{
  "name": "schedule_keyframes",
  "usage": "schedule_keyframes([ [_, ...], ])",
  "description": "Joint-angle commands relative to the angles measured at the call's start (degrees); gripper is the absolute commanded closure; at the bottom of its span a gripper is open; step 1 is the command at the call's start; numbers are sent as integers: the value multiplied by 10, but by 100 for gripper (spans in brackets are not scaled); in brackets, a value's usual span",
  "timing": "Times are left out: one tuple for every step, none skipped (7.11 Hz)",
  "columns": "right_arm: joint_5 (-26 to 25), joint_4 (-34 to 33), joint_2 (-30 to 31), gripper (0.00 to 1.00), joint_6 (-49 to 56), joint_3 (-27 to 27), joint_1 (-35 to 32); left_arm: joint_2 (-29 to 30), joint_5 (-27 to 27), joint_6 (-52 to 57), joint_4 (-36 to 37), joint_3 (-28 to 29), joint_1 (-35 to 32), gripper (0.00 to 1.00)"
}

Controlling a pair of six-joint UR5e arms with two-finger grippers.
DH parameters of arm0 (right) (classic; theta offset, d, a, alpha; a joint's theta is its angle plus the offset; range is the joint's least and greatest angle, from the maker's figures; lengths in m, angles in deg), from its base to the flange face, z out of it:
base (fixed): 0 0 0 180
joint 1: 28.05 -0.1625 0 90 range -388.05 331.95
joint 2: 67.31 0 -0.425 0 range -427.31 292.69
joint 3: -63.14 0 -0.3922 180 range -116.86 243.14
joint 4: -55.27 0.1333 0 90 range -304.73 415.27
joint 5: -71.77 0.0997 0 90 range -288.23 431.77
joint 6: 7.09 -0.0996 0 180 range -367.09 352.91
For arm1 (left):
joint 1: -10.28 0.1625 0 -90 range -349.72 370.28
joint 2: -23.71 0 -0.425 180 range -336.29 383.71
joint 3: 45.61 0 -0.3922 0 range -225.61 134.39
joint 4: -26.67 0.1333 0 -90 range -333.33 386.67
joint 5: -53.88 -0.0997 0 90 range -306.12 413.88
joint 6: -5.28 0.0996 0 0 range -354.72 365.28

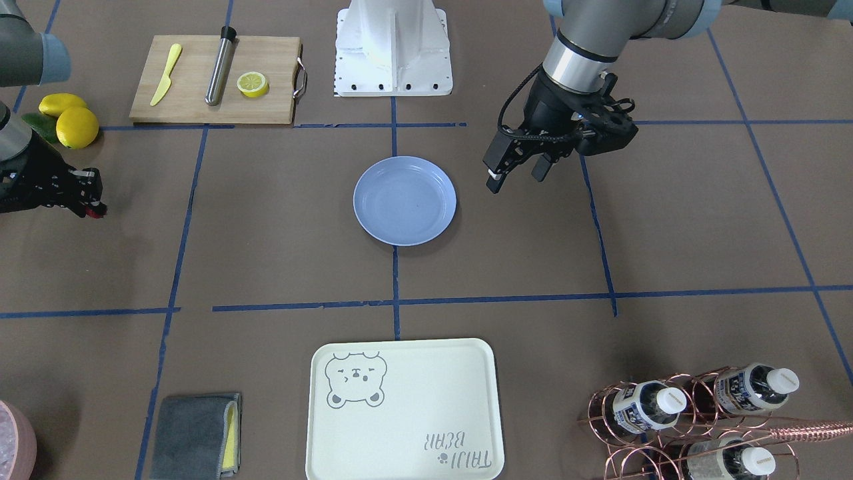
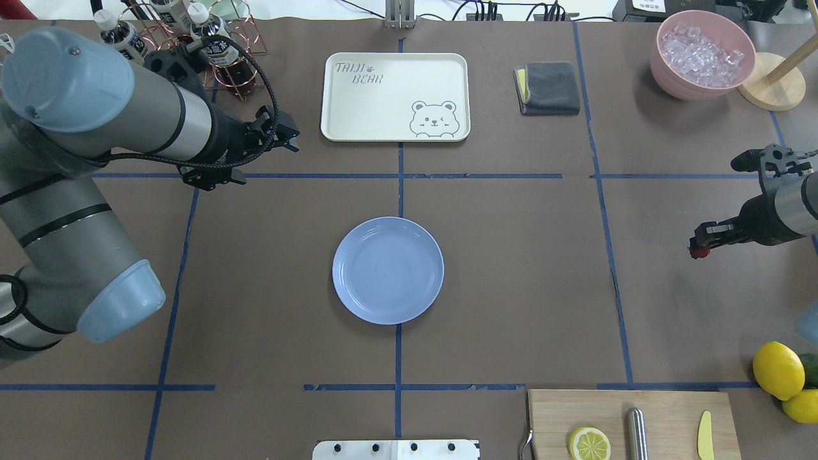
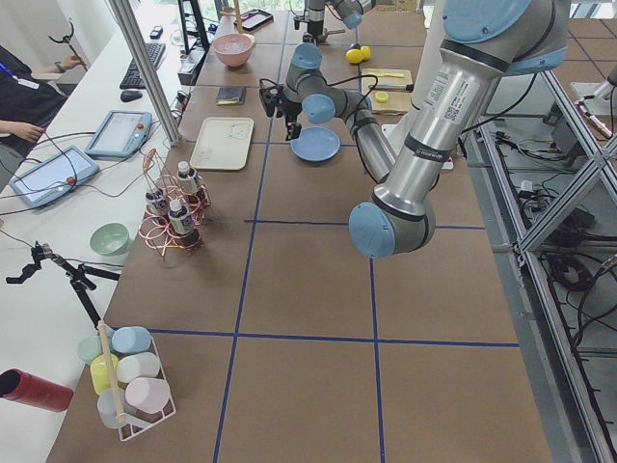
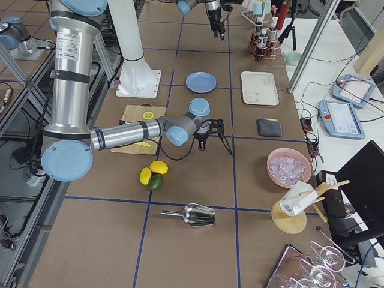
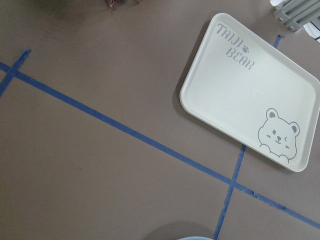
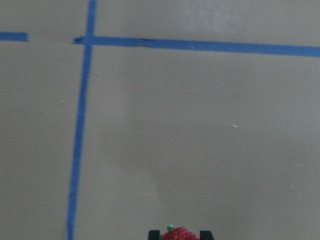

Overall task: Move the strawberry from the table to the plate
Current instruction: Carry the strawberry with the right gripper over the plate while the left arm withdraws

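The strawberry [image 6: 179, 234] is a small red berry, pinched between my right gripper's dark fingers [image 6: 154, 234] at the bottom edge of the right wrist view. My right gripper [image 2: 698, 246] is shut on it, a little above the table [image 2: 511, 268], far to the right of the plate. From the front, the berry shows as a red spot [image 1: 98, 212] at the fingertips. The round light-blue plate [image 2: 388, 270] lies bare in the table's middle. My left gripper [image 1: 516, 178] hangs open and holds nothing, above the table beside the plate [image 1: 404, 200].
A wooden cutting board [image 2: 664, 409] with a lemon half [image 2: 589, 443], a steel rod and a yellow knife sits near the robot. Whole lemons [image 2: 778, 369] lie beside it. The bear tray [image 2: 395, 96], grey cloth [image 2: 548, 87], ice bowl [image 2: 703, 54] and bottle rack [image 1: 693, 420] line the far side.
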Motion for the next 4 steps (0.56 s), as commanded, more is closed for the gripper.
schedule_keyframes([
  [11,-176,-131,100,-2,-50,-6,-4,0,119,42,-2,-29,0],
  [14,-265,-215,100,-20,-48,7,-9,17,186,43,-2,-53,0],
  [9,-324,-292,100,-83,-45,45,-29,55,231,43,-2,-85,0],
  [-16,-337,-338,100,-141,-38,86,-49,61,291,44,-3,-107,0],
])
